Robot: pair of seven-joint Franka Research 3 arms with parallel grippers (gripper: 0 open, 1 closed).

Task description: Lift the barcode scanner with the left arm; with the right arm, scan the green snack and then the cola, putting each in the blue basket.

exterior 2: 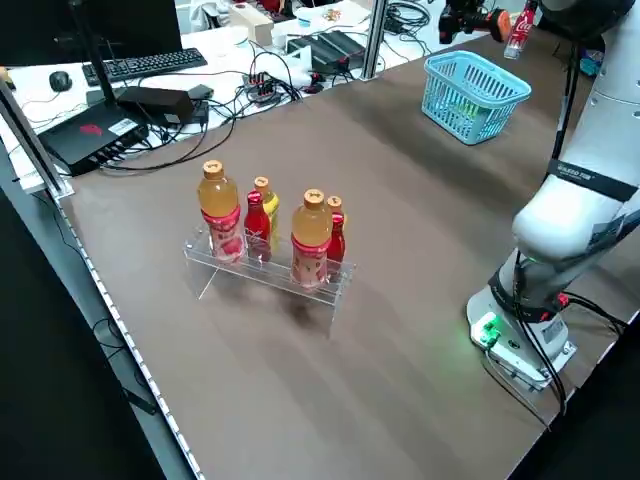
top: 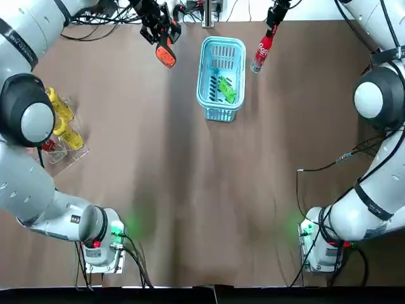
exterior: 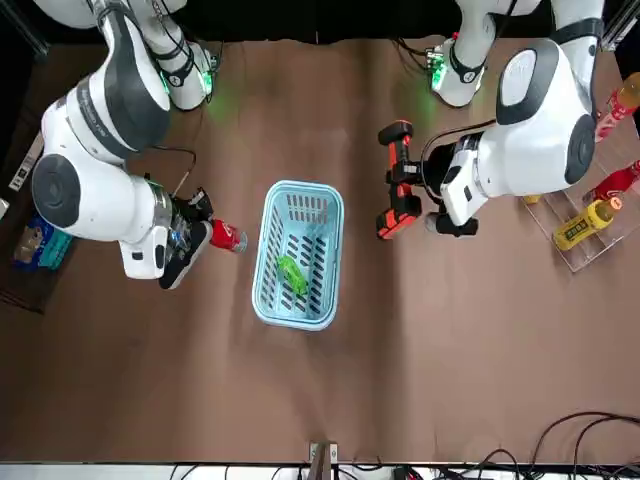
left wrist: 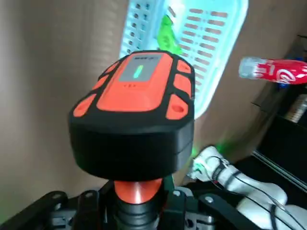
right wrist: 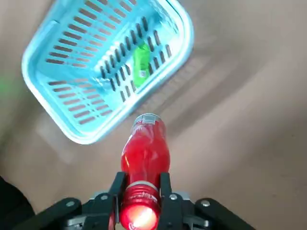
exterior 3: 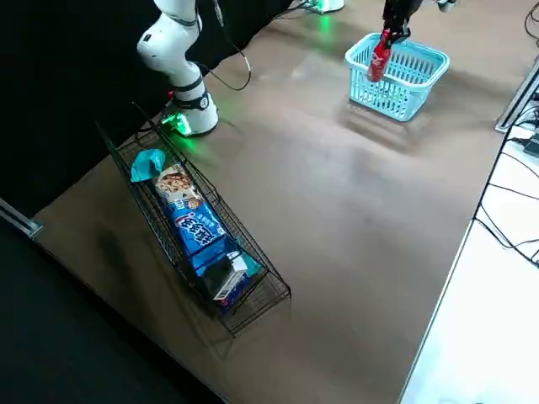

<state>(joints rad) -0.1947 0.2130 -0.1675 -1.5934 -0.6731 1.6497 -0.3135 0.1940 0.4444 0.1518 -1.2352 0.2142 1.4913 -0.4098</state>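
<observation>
Top view: the left jaws are closed on the handle of the orange-and-black barcode scanner (top: 166, 56), held near the far edge of the bench (top: 190, 190), left of the blue basket (top: 223, 42) and apart from it. The right jaws are clamped on the cap end of the cola bottle (top: 261, 49) (red, label showing), which hangs tilted just beside the basket's right rim, outside it. The green snack (top: 228, 88) lies inside the basket. A clear rack of drink bottles (top: 62, 123) stands at the bench's left edge.
</observation>
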